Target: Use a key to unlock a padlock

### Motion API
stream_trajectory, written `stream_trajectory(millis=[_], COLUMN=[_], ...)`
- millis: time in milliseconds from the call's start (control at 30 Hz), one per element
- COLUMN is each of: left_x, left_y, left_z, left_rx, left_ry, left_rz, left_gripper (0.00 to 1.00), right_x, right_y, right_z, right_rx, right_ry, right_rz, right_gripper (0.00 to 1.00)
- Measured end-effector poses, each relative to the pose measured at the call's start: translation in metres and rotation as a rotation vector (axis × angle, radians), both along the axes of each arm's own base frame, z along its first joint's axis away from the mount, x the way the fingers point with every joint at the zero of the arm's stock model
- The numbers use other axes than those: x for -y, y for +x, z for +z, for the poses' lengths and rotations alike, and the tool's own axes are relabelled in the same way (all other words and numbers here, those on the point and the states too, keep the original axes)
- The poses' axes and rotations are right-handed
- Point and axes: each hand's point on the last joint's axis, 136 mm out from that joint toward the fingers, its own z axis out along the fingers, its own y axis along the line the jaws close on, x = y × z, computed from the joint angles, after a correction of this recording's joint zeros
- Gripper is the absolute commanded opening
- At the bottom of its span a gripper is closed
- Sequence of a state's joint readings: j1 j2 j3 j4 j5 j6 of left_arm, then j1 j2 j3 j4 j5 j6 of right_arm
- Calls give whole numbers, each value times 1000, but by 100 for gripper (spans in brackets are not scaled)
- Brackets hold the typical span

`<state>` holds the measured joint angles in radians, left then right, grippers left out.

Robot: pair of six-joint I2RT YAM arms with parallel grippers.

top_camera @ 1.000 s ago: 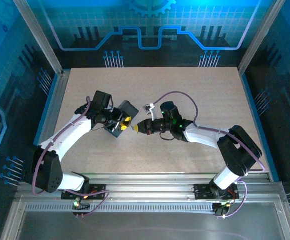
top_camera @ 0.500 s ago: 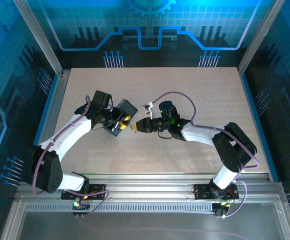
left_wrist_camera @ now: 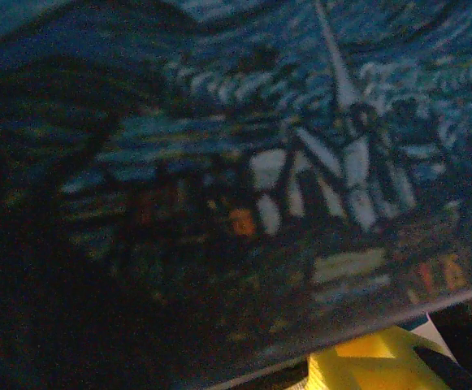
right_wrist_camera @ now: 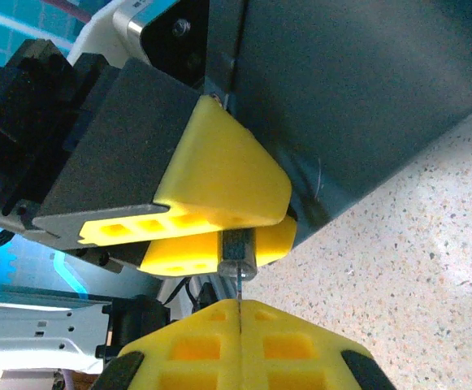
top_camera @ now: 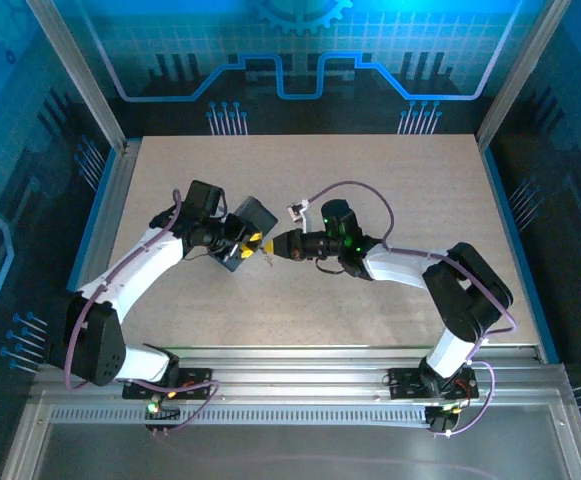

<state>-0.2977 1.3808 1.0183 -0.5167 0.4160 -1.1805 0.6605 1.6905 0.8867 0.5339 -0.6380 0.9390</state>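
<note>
Both arms meet fingertip to fingertip

The left arm (top_camera: 135, 268) reaches forward and to the right, its wrist turned so that the left gripper (top_camera: 254, 241) points right, the yellow fingers (right_wrist_camera: 219, 183) clamped on the padlock (right_wrist_camera: 237, 253). The right arm (top_camera: 410, 270) folds at the elbow and stretches left. The right gripper (top_camera: 273, 249) is pressed closed on the key (right_wrist_camera: 240, 288), its tips just beside the left gripper's tips.

Starry-night blue tin (left_wrist_camera: 300, 162); speckled table (top_camera: 390, 180)
</note>
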Motion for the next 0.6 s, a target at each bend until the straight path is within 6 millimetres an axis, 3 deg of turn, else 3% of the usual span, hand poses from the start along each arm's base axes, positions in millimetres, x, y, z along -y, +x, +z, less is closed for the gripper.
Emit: stream_trajectory(millis=[433, 600], left_x=[-5, -7], left_y=[4, 4], left_z=[-2, -3], left_rx=[-1, -16], left_ry=[20, 15], left_rz=[42, 67], left_gripper=[0, 0], right_x=[-12, -14], right_y=[11, 12], right_z=[-3, -3], right_rx=[-18, -10], right_ry=[30, 19], right_rz=[-10, -7], right_gripper=[0, 23])
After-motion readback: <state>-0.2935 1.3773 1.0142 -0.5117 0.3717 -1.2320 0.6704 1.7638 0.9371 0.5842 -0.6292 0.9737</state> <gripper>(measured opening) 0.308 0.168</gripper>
